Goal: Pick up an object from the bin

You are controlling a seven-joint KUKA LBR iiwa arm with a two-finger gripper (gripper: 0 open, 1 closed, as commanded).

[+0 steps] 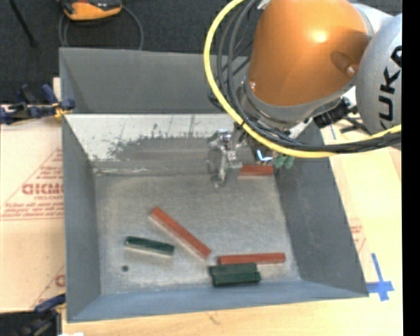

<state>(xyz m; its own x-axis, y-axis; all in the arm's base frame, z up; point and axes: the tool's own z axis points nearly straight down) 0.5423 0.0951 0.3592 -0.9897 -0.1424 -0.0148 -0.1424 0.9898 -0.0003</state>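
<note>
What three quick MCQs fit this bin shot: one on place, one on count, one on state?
1. Where does the dark green block lie?
A) lower edge of the floor, right of centre
B) upper-left corner
C) upper-right corner

2. How many red-brown bars are in the bin?
A) one
B) three
C) six

3. How does the longest red-brown bar lie?
A) standing on end
B) flat, diagonal on the floor
C) propped against the left wall

Key:
1 A: it sits by the lower wall, just under the lower-right bar.
2 B: one mid-floor, one lower right, one upper right.
3 B: its whole length rests on the floor.
</note>
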